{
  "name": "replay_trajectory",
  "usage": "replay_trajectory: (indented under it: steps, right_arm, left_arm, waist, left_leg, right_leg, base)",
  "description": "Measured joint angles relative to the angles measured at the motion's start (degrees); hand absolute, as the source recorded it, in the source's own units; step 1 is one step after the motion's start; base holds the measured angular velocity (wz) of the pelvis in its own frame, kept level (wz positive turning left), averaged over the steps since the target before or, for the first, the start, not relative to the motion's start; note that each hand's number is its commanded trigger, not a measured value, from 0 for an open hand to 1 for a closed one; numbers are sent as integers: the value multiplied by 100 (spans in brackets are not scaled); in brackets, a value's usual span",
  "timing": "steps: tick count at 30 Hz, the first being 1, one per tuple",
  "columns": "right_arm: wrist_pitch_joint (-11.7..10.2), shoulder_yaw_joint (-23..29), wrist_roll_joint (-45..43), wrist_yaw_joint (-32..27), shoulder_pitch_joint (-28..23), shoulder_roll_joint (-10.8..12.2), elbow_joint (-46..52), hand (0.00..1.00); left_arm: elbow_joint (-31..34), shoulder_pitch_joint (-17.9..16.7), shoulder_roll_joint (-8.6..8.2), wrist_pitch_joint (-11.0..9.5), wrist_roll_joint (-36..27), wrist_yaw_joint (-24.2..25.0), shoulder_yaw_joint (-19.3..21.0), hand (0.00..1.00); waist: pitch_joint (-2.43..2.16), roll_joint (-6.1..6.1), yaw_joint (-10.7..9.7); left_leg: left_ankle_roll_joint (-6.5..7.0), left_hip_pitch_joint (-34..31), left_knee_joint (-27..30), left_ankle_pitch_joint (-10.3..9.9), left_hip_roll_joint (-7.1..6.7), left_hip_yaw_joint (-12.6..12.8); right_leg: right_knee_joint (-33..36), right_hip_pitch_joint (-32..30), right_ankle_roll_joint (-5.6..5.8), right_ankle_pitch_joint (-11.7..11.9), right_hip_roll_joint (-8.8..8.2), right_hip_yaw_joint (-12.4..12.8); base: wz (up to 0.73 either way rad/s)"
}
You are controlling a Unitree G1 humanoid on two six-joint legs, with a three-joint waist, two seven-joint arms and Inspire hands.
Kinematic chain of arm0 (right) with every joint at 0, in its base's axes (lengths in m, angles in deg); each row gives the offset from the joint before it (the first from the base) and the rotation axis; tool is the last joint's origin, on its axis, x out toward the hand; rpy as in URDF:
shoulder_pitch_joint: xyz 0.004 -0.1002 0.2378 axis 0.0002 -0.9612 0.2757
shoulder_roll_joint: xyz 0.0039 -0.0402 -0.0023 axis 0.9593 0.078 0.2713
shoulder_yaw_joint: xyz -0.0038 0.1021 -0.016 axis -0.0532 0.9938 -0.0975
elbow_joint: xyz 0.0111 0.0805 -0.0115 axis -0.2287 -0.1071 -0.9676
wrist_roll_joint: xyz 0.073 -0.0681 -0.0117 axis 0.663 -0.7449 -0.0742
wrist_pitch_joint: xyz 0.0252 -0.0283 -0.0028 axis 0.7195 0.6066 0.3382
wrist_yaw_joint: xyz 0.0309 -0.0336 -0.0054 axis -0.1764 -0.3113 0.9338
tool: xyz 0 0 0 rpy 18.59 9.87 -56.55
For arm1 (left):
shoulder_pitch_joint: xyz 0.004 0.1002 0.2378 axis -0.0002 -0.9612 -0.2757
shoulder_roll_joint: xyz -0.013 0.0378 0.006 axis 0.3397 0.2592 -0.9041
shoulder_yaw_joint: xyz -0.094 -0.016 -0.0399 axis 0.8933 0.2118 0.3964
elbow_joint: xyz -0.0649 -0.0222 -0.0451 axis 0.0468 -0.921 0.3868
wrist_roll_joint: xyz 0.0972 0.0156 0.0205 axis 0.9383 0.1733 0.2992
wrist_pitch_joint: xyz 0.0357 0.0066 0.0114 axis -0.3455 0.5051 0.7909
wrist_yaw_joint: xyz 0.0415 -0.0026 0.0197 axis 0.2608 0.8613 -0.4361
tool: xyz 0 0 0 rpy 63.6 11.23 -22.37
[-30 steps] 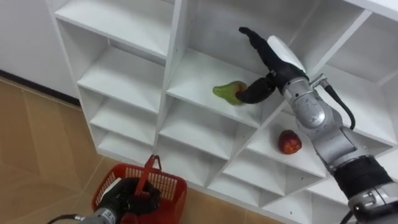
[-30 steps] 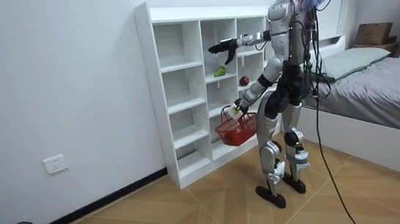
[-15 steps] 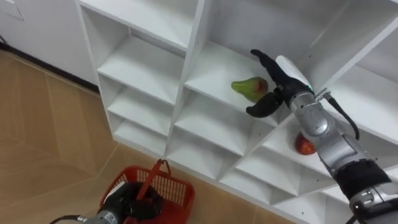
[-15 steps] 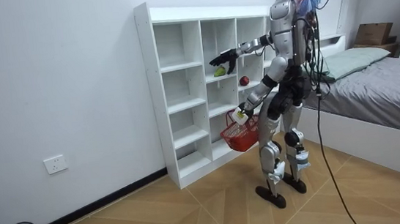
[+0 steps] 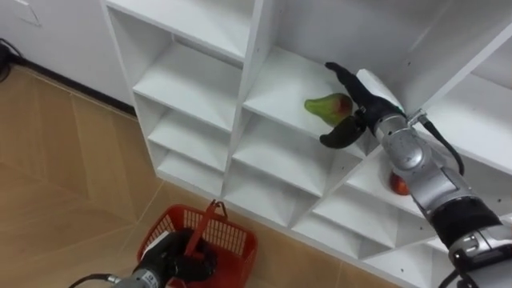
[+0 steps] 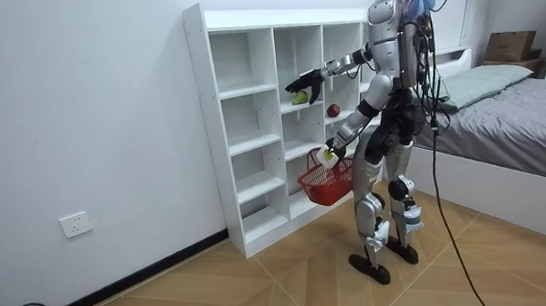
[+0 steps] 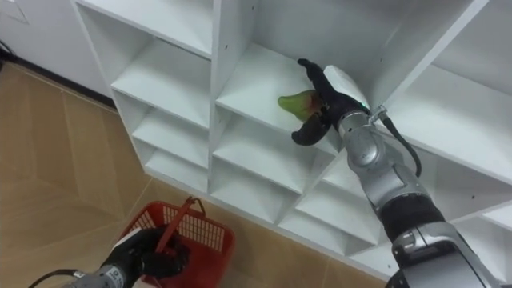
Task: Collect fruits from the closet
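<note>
A green pear (image 5: 325,106) with a red blush lies on a middle shelf of the white closet (image 5: 189,78). My right hand (image 5: 358,102) is open right beside it, straight fingers above and the thumb below its right end. A red apple (image 5: 397,185) sits one shelf lower to the right, partly behind my forearm. Low in the view my left hand (image 5: 179,260) is shut on the upright handle of the red basket (image 5: 220,238). In the room view I stand facing the closet (image 6: 250,125), right arm stretched into it, with the basket (image 6: 323,182) hanging at hip height.
The other closet compartments around the pear hold nothing but the apple. Wooden floor lies below the shelves. A bed (image 6: 521,119) stands behind me at the room view's right, and a wall socket (image 6: 76,224) is at its left.
My right hand has come down from above the pear to sit level with it. The eye view has shifted, and the basket swung slightly at my left side.
</note>
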Motion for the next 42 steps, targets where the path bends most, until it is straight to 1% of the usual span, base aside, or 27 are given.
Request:
replay_trajectory:
  steps: [5,7,8,9,11,13,16,21,30,31,32,33,34,36,38,40,42]
  right_arm:
    - [-60,65,-72,-65,22,0,-115,0]
    - [-67,65,-186,-78,90,0,-199,0]
    - [-106,65,-268,-102,152,0,-268,0]
    - [-121,65,-273,-113,211,0,-331,0]
    - [-116,65,-273,-119,221,-5,-337,0]
    - [-110,63,-272,-121,221,-5,-373,0]
    - [-117,59,-271,-226,236,-4,-371,0]
    - [-116,57,-269,-303,237,-4,-378,0]
    - [-117,52,-269,-329,267,-5,-448,0]
    - [-117,53,-269,-329,284,-5,-488,47]
    - [-117,52,-269,-329,292,-5,-507,70]
    - [-117,53,-278,-330,296,-4,-532,87]
    - [-117,53,-288,-330,298,-4,-544,100]
    - [-116,56,-363,-333,300,-5,-561,100]
    - [-123,38,-517,-345,296,-5,-572,100]
    - [-175,-126,-911,-549,256,-2,-570,100]
    - [-170,-122,-912,-609,254,1,-602,100]
  left_arm:
    - [0,4,-34,-5,-1,2,4,100]
    - [0,6,-42,-11,-47,3,2,100]
    - [-3,8,-46,-17,-65,8,2,100]
    - [-14,22,-50,-17,-69,30,-9,100]
    - [-21,22,-48,-17,-73,85,-17,100]
    - [-34,24,-47,-16,-75,88,-67,100]
    - [-36,67,-49,-15,-95,88,-120,100]
    - [-39,75,-31,-14,-278,75,-220,100]
    - [-105,122,-27,-8,-278,66,-323,100]
    - [-104,124,-31,-6,-278,66,-331,100]
    - [-104,128,-33,-6,-278,66,-332,100]
    - [-104,134,-38,-3,-277,66,-332,100]
    - [-104,134,-38,-1,-277,66,-332,100]
    - [-103,134,-36,14,-273,65,-331,100]
    - [-103,135,-39,25,-273,65,-332,100]
    - [-103,146,-33,54,-273,66,-335,100]
    - [-103,171,-51,60,-273,66,-341,100]
  waist:
    - [5,-9,12]
    - [19,-6,13]
    - [22,-4,15]
    - [49,14,12]
    - [52,19,14]
    - [73,46,15]
    - [91,71,23]
    - [121,114,28]
    - [110,133,49]
    - [108,137,52]
    - [106,139,53]
    - [102,147,53]
    - [100,150,54]
    - [92,164,52]
    - [74,189,48]
    - [45,222,23]
    - [30,252,29]
  left_leg:
    - [1,-62,-7,6,-4,2]
    - [2,-78,0,7,-7,-7]
    - [6,-120,9,10,-6,-3]
    - [7,-155,27,10,-7,-1]
    - [9,-212,31,12,-8,2]
    - [9,-242,36,11,-10,4]
    - [13,-300,44,13,-10,7]
    - [13,-301,35,13,-14,6]
    - [22,-307,26,19,-14,13]
    - [25,-307,27,23,-14,12]
    - [26,-307,28,23,-14,12]
    - [29,-307,29,25,-14,9]
    - [30,-306,30,26,-14,8]
    - [34,-306,34,28,-21,9]
    - [40,-306,38,32,-24,9]
    - [44,-295,40,47,-31,22]
    - [49,-291,19,84,-52,27]
  right_leg:
    - [2,-70,2,-1,-26,4]
    - [6,-96,5,-3,-33,16]
    - [21,-152,5,-3,-37,34]
    - [21,-172,6,-2,-38,32]
    - [46,-243,6,-2,-44,33]
    - [54,-275,6,-2,-47,35]
    - [94,-357,7,-3,-46,109]
    - [104,-371,8,-3,-47,134]
    - [139,-405,11,-5,-54,147]
    - [156,-413,11,-5,-57,146]
    - [169,-417,11,-5,-58,146]
    - [192,-426,11,-5,-58,139]
    - [196,-427,11,-5,-58,139]
    - [199,-430,11,-5,-58,147]
    - [206,-430,11,-5,-60,155]
    - [207,-423,11,-5,-65,188]
    - [207,-428,31,-17,-72,221]
  base:
    - [1]
    - [-2]
    - [-5]
    - [-4]
    - [0]
    - [0]
    - [0]
    - [0]
    - [0]
    - [0]
    - [0]
    - [0]
    - [0]
    - [0]
    - [0]
    - [-3]
    - [2]
